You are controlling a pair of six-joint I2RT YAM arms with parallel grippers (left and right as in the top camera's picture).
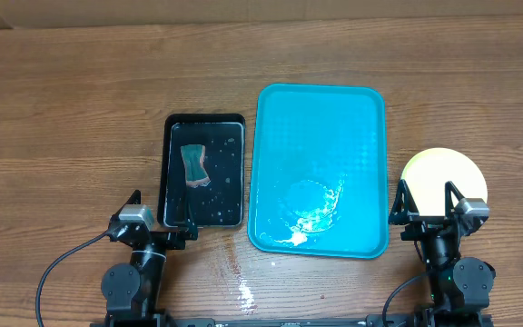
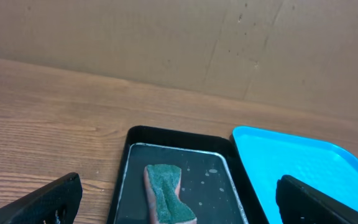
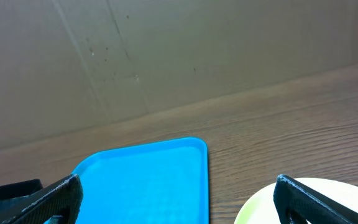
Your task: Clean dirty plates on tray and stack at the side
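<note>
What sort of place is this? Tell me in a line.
Probably a robot test bench, not a real kitchen: a wooden table, a plain cardboard wall behind it, and a mock washing-up set of blue tray, sponge in a black tray, and plate.

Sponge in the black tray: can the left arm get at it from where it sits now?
Probably yes. The left gripper is open at the near edge of the black tray, facing the sponge, which lies uncovered with nothing between them.

free: tray (image 1: 320, 118) floor, far table (image 1: 80, 82), sponge (image 1: 194, 165) in black tray (image 1: 233, 127) | blocked: plates (image 1: 443, 168) under right gripper (image 1: 426, 193)
</note>
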